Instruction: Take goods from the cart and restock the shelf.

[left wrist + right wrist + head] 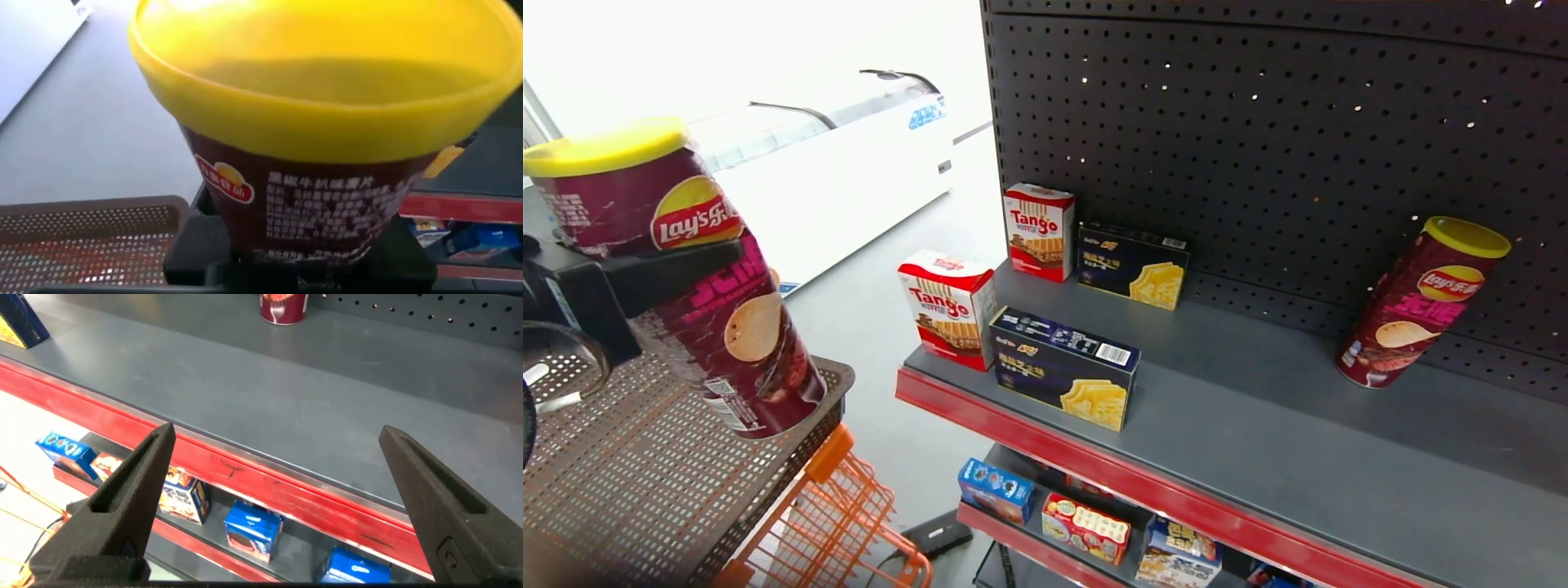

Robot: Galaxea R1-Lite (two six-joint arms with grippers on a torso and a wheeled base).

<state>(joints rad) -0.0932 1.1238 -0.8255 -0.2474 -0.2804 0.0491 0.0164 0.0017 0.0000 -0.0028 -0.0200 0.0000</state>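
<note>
left claw (662,265): clamped tight on the chip can (711,327), one black finger across its front, out past the left end of the shelf (1258,425)
chip can: maroon, yellow lid, tilted, up in the air well left of the shelf, not on it yet
right claw (278,433): fingers spread wide, gripping nothing, hovering over the shelf's red front lip
shelf: grey board, red lip, black pegboard behind
second chip can (1421,302): on the shelf, far back by the pegboard, toward the right end
wafer boxes (947,306): two red-and-white ones at the shelf's left end, one at the front, one at the back
dark boxes (1066,367): two on the shelf, each just right of a wafer box
cart (849,506): orange wire, left of the shelf and lower, with a mesh basket (645,474) on top, under the held can
</note>
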